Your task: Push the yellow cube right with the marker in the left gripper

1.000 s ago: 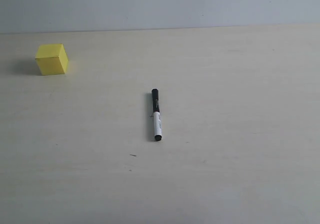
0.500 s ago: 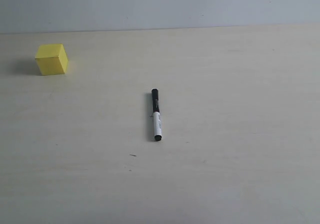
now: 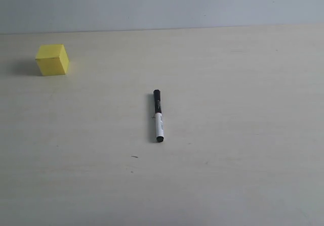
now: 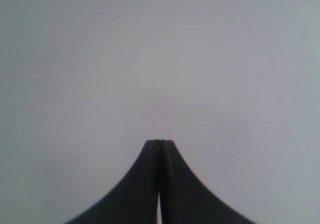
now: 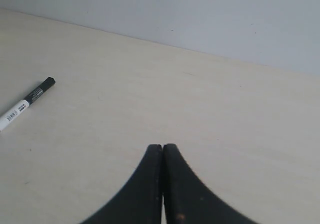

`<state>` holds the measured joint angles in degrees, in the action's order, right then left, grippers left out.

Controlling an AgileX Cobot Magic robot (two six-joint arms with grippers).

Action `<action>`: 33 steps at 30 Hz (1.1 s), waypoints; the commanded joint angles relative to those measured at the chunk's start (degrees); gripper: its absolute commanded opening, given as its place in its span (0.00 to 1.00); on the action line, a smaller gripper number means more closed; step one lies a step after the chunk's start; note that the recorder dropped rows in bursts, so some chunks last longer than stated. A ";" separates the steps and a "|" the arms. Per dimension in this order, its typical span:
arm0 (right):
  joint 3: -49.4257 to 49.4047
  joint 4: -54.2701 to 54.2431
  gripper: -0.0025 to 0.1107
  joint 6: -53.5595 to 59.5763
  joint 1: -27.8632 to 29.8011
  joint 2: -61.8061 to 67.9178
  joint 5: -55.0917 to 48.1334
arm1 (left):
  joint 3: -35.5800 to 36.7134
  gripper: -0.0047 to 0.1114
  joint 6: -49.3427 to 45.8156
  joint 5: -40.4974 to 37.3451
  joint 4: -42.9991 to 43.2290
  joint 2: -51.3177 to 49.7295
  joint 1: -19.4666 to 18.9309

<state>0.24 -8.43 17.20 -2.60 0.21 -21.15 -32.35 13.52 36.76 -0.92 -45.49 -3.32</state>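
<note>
Yellow cube [image 3: 52, 59] sits in the upper left of the exterior view. It rests flat on the pale wooden table [image 3: 243, 84], close to the line where the tabletop meets the grey wall [image 3: 162, 3], and a soft shadow falls on its left side. The marker [image 3: 158, 116] lies on the table near the middle of the frame, well apart from the cube, lower and to the right of it. It runs almost straight up and down the picture, with its black cap toward the top, its white barrel below, and its black end leaning slightly right. A tiny dark speck [image 3: 134, 156] marks the table just below and left of the marker.

No arm shows in the exterior view. In the left wrist view the left gripper [image 4: 160, 143] has its two black fingers pressed together tip to tip, against a plain grey background. The marker is on the tabletop, not in this gripper. In the right wrist view the right gripper [image 5: 162, 146] is likewise closed, finger against finger, above the pale table, and the marker [image 5: 25, 103] lies on the wood well away from it.

Compared with the exterior pictures from a second and half a second earlier, nothing differs. The cube, marker and speck are in the same spots, and the marker's angle is unchanged.
</note>
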 commanded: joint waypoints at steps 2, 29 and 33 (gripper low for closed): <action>-0.24 -0.17 0.02 0.10 -0.08 -0.21 0.76 | -13.81 0.04 4.94 -30.78 2.10 -26.33 -0.02; -0.24 -0.17 0.02 0.10 -0.08 -0.21 0.76 | -59.23 0.43 1.60 -88.04 3.86 -66.91 46.96; -0.24 -0.17 0.02 0.10 -0.08 -0.21 0.76 | -60.79 0.43 6.99 -88.04 3.98 -72.22 47.21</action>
<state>0.24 -8.43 17.20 -2.60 0.21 -21.15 -92.02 16.72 -50.75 2.39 -115.12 43.68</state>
